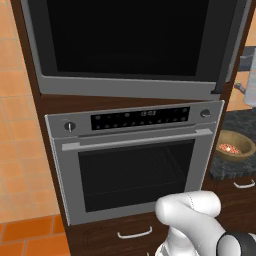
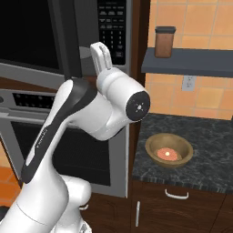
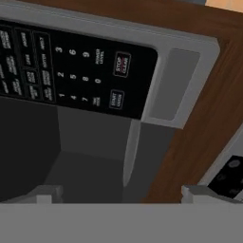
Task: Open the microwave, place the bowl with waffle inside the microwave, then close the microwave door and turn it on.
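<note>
The microwave (image 2: 112, 27) is built in above the oven. Its door (image 1: 135, 40), dark glass in a grey rim with a slim black handle (image 1: 231, 50) on the right edge, stands swung open. In the hand view I see the keypad (image 3: 80, 71) and the bare grey cavity (image 3: 90, 156) beside it. My gripper (image 2: 102, 55) is raised in front of the keypad, fingers pointing up; the gripper (image 3: 123, 194) is open with nothing between its tips. The tan bowl (image 2: 168, 150) with the reddish waffle (image 2: 167, 154) sits on the dark counter to the right, also as the bowl (image 1: 235, 146), well away from the gripper.
A silver oven (image 1: 135, 165) with two knobs and a bar handle sits under the microwave. A brown jar (image 2: 164, 42) stands on a dark shelf (image 2: 191, 61) above the speckled counter (image 2: 205, 136). A wall outlet (image 2: 188, 83) is behind the bowl. Drawers with white handles lie below.
</note>
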